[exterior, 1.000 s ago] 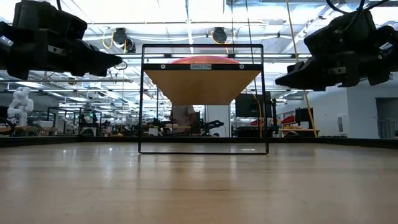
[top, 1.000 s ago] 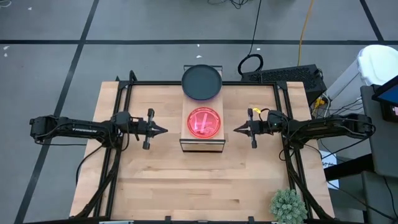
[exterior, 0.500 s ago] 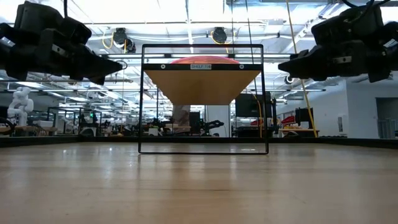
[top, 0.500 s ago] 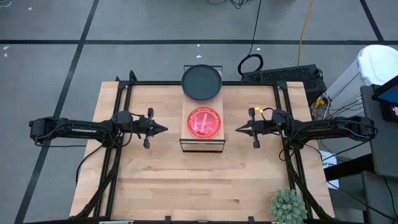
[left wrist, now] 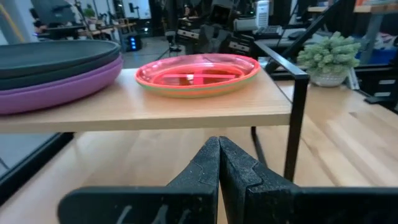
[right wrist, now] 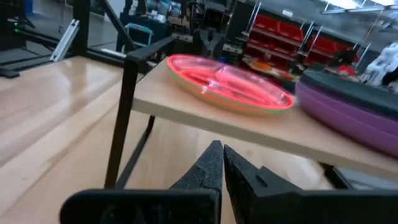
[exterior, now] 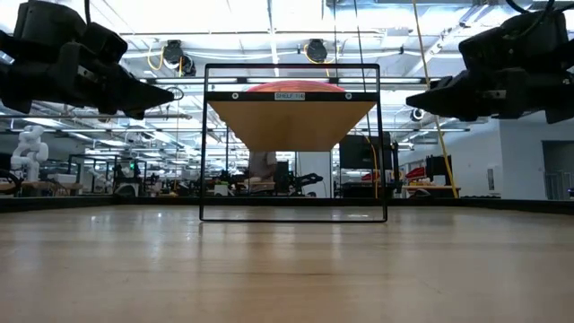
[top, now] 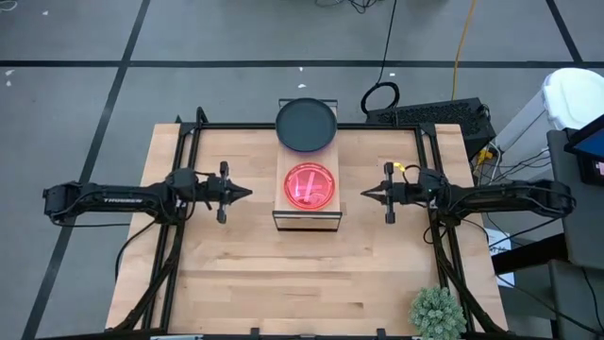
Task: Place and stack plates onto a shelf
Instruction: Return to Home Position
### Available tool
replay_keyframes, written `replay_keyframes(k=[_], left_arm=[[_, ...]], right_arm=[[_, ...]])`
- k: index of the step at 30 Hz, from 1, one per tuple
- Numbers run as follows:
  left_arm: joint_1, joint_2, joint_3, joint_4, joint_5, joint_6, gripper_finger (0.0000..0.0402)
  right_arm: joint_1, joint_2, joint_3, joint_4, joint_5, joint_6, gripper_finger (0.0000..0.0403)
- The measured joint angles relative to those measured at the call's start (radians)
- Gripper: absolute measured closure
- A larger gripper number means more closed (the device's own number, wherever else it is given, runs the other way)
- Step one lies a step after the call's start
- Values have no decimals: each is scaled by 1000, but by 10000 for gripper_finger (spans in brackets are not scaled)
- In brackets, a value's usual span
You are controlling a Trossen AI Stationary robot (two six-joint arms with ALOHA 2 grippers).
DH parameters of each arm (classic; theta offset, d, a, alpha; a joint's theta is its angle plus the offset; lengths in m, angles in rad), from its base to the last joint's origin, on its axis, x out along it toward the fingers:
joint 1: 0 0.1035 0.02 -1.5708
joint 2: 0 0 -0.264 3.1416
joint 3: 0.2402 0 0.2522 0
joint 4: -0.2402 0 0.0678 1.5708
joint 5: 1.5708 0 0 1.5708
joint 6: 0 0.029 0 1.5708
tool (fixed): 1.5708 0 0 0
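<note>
The shelf, a wood plank on a thin black frame, stands mid-table on its frame's feet. A translucent pink-red plate lies on a green plate on the plank's near half. Dark plates sit stacked on purple plates on the far half. My left gripper hovers shut left of the shelf, pointing at it. My right gripper hovers shut to the shelf's right, also pointing at it. Both stand about level with the plank.
A black frame runs around the table's edges. A small green plant stands at the near right corner. Bare wood table stretches in front of the shelf. Cables and a keyboard lie beyond the far edge.
My right gripper has drawn back from the shelf toward the table's right edge and has risen a little, staying shut. The plates and the shelf have kept still.
</note>
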Motion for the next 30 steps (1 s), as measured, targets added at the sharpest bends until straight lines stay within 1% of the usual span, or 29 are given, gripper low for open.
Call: replay_keyframes(k=[6,13,16,17,21,23,26,30], left_arm=[[-1,-69,0,-87,-38,-16,399],[-30,-146,0,-193,-101,-33,399],[-64,-161,-10,-201,-127,-51,399],[-77,-166,-25,-188,-146,-53,399],[-128,-188,-33,-245,-238,-52,399],[-153,-195,-33,-246,-251,-53,399],[-191,-217,-33,-247,-263,-60,399],[-237,-256,-33,-267,-324,-62,399]], right_arm=[[0,-36,-2,-32,1,-21,403],[0,-51,-2,-153,0,-22,403],[0,-52,-3,-159,0,-14,403],[0,-52,-3,-158,0,-14,403],[0,-53,-3,-141,0,-15,403],[0,-63,-3,-140,-1,-15,403],[0,-90,-3,-120,-1,-7,403],[0,-151,-3,-122,-1,3,403]])
